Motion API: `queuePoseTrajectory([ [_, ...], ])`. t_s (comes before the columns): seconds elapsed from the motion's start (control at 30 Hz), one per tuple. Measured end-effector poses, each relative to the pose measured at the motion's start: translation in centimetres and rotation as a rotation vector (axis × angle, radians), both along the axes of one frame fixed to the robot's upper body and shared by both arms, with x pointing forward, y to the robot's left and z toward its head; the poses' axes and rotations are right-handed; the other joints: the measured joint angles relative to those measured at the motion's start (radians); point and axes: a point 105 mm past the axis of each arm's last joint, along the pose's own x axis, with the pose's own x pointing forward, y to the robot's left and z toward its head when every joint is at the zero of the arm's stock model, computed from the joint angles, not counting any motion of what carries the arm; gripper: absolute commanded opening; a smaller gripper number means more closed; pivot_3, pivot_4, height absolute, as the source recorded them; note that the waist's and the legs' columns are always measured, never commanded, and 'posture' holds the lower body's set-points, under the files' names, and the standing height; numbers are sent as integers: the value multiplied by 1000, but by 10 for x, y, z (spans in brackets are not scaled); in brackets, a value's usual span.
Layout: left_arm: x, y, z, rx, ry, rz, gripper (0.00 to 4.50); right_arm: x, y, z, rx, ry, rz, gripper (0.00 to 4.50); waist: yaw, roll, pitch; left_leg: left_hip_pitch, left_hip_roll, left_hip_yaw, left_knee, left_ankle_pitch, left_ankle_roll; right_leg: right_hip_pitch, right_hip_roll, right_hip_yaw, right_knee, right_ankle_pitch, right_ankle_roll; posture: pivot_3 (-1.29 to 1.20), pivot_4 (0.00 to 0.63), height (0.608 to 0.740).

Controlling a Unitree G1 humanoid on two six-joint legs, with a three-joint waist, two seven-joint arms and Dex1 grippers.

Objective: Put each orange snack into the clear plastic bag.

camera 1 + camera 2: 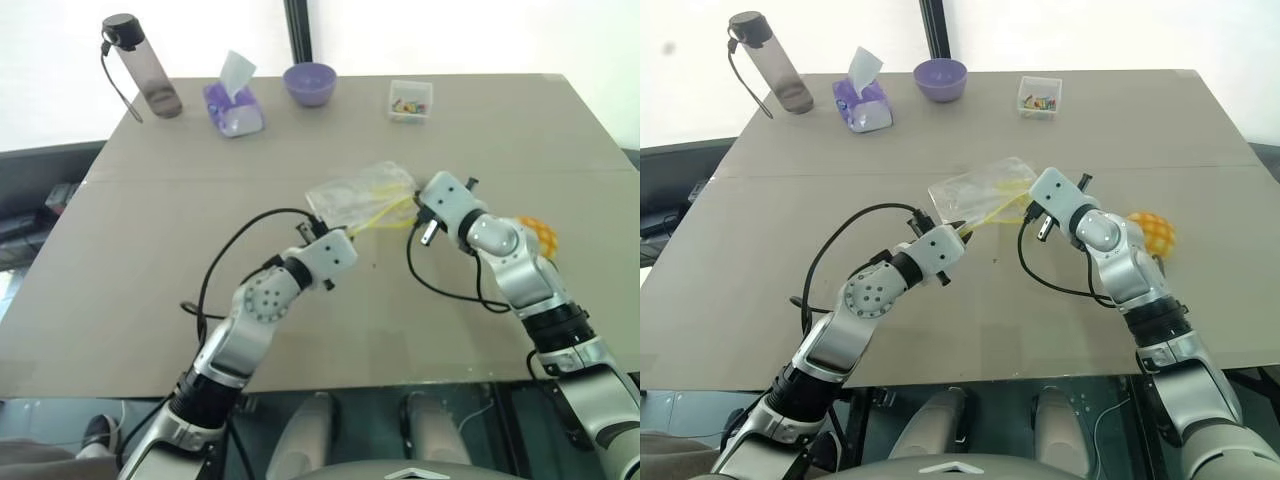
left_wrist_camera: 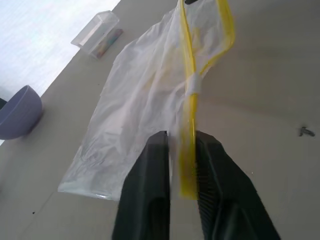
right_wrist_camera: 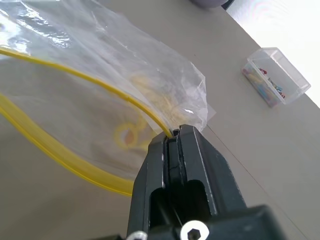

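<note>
Orange snack (image 1: 1151, 232): round orange-yellow bun with darker grid lines, on the grey table (image 1: 760, 290), just beside the right forearm, outside the bag.

Clear plastic bag (image 1: 975, 190): crinkly transparent zip bag, yellow strip along its mouth, mid-table, stretched between both grippers. Right gripper (image 3: 176, 136) pressed together on one corner of the yellow strip. Left gripper (image 2: 181, 150) closing on the strip's other end.

Risk, judged: both arms occupied, none free for the bun; thin film may slip from a pinch; mouth may sag flat once either lets go.
</note>
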Motion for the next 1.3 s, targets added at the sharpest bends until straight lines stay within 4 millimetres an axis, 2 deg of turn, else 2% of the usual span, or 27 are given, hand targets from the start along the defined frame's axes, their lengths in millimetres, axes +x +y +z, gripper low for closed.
queuePoseTrajectory([
  [0.1,3,1,0,5,-4,8,84,-1,1,-1,7,10,9,0,-1,0,0,0,0,0,0,0,0,0,0,0,0,0,0,0,150,740],
  [0.13,3,1,0,6,-6,8,0,-1,2,-1,11,16,14,460,-1,0,0,0,0,0,0,0,0,0,0,0,0,0,0,0,150,740],
  [0.2,3,1,0,7,-8,8,0,-2,3,-1,14,24,22,850,-1,0,0,0,0,0,0,0,0,0,0,0,0,0,0,0,150,740],
  [0.47,4,0,1,6,-14,8,0,-9,-3,3,24,13,29,4444,0,0,0,0,0,-1,0,0,0,0,0,0,0,0,0,0,150,740],
  [0.53,4,0,1,5,-15,7,0,-11,-6,4,37,5,18,4339,0,0,0,0,0,-1,0,0,0,0,0,0,0,0,0,0,150,740],
  [0.57,4,0,1,4,-16,7,0,-11,-8,6,48,3,9,4083,0,0,0,0,0,-1,0,0,0,0,0,0,0,0,0,0,150,740],
  [0.67,4,0,0,1,-14,9,0,-16,-9,9,90,-7,7,2786,0,0,0,0,0,-1,0,0,0,0,0,0,0,0,0,0,150,740],
  [0.77,4,-1,0,-4,-14,9,0,-18,-6,1,102,10,11,1249,0,0,0,0,0,-1,0,0,0,0,0,0,0,0,0,0,150,740],
  [0.8,4,-1,0,-5,-14,10,0,-19,-5,0,100,13,13,941,0,0,0,0,0,-1,1,0,0,0,0,0,1,0,0,0,150,740],
  [0.87,4,-1,1,-9,-15,11,0,-19,-4,0,102,12,14,34,0,0,0,0,0,-1,1,0,0,0,0,0,1,0,0,0,150,740],
  [1.07,5,0,2,-13,-19,16,0,-20,2,-2,112,17,30,34,0,0,0,0,0,-1,1,0,0,0,0,0,1,0,0,0,150,740],
  [1.3,4,-1,-4,-26,7,30,0,-20,12,-14,106,44,52,34,0,0,0,0,0,-1,1,0,0,0,0,0,1,0,0,0,150,740],
])
